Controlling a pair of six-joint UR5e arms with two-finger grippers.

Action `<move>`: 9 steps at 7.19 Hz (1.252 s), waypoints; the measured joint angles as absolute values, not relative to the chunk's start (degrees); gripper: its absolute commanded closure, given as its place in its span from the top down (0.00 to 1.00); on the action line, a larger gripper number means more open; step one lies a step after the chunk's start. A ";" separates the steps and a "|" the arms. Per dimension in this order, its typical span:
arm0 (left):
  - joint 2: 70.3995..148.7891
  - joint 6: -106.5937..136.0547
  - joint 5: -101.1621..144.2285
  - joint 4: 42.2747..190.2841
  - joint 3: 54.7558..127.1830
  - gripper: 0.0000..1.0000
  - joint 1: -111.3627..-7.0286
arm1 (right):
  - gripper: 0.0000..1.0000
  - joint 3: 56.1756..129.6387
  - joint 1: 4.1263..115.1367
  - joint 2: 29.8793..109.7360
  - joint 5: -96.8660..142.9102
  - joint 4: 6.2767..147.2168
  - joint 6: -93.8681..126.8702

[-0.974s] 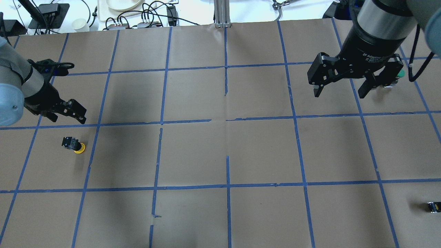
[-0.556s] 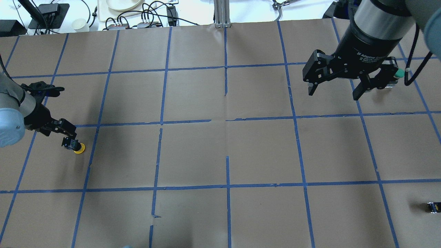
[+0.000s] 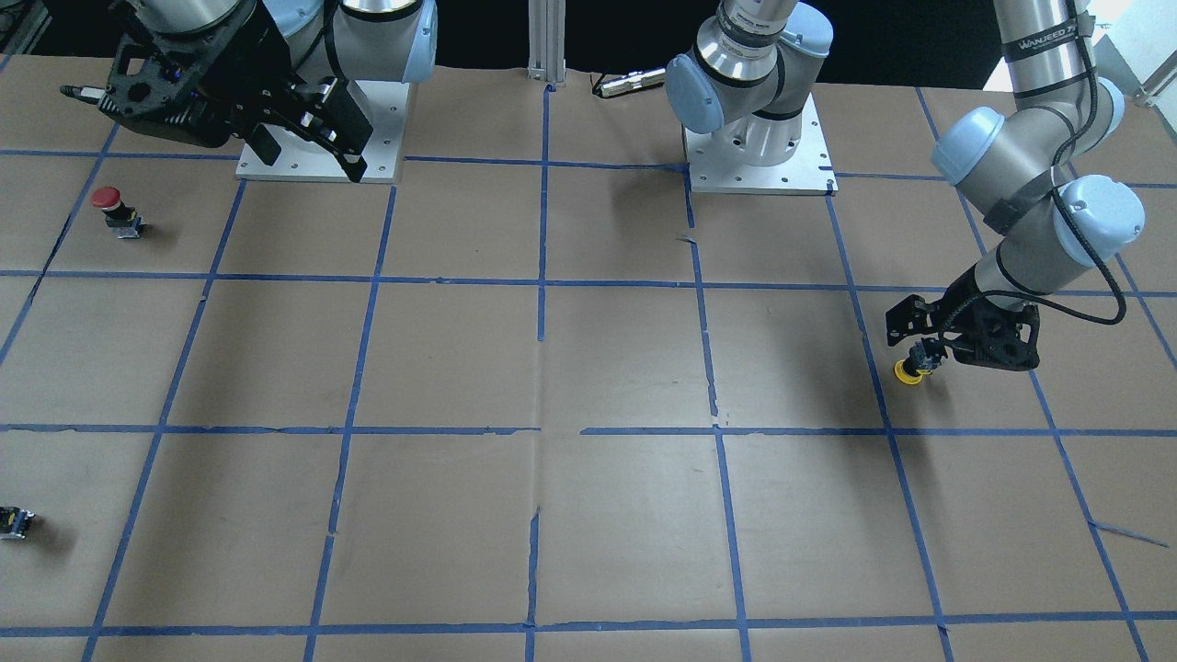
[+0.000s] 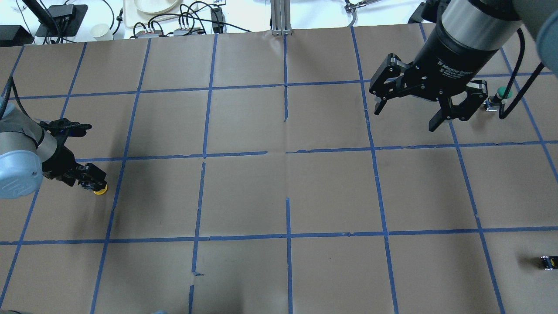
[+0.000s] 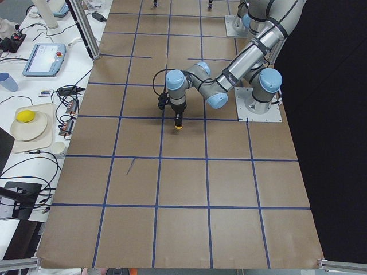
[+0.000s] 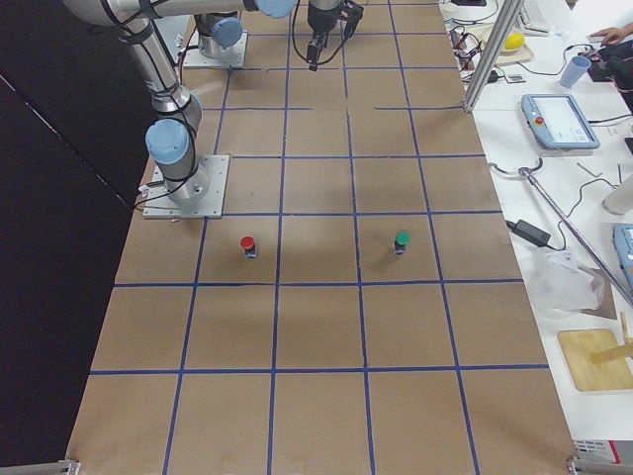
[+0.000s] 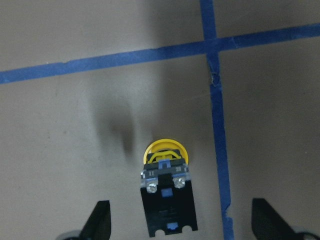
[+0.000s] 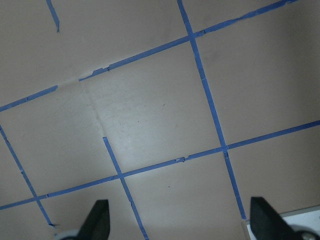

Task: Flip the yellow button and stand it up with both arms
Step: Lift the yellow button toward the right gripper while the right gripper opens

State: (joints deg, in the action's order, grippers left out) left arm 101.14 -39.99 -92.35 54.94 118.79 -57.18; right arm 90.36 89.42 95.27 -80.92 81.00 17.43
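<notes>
The yellow button point(image 4: 100, 190) lies on its side at the table's left, its yellow cap pointing away from the wrist. My left gripper point(image 4: 89, 179) is open and low over it. In the left wrist view the fingertips point(image 7: 100, 222) stand wide on either side of the button's black body point(image 7: 166, 202), not touching it. The button also shows in the front view point(image 3: 908, 371) under the left gripper point(image 3: 924, 354). My right gripper point(image 4: 406, 117) is open and empty, high over the far right of the table, and also shows in the front view point(image 3: 308, 156).
A green-capped button point(image 4: 505, 92) stands just right of the right gripper. A red-capped button point(image 3: 108, 199) stands near the right arm's base. Blue tape lines grid the brown paper.
My left gripper has come down and forward from behind the yellow button and now straddles its body. My right gripper has shifted a little to the left. The button has not moved.
</notes>
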 measured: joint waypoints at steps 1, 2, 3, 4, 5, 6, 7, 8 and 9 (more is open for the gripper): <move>101.14 -39.98 -92.34 54.86 118.75 0.25 -57.26 | 1.00 90.35 89.43 95.29 -80.90 80.97 17.53; 101.09 -40.03 -92.34 54.74 118.67 0.13 -57.33 | 1.00 90.35 89.46 95.32 -80.99 80.96 17.56; 101.04 -40.13 -92.26 54.56 118.55 0.09 -57.36 | 1.00 90.40 89.47 95.37 -81.25 80.90 17.57; 100.96 -40.26 -92.14 54.44 118.21 0.09 -57.51 | 1.00 90.57 89.47 95.41 -81.52 80.80 17.57; 100.65 -40.48 -91.68 54.68 117.48 0.09 -58.07 | 1.00 90.70 89.47 95.41 -81.53 80.81 17.56; 99.41 -40.59 -89.62 56.31 116.58 0.09 -59.69 | 1.00 90.69 89.47 95.40 -81.30 80.88 17.54; 96.99 -40.43 -85.05 60.80 115.91 0.09 -62.65 | 1.00 90.75 89.47 95.32 -81.09 81.03 17.58; 94.53 -39.69 -78.60 66.53 115.53 0.09 -66.22 | 1.00 90.79 89.35 95.20 -80.90 81.48 17.82; 92.74 -38.46 -71.58 71.30 115.37 0.09 -69.66 | 1.00 90.71 89.12 95.13 -80.75 81.86 20.02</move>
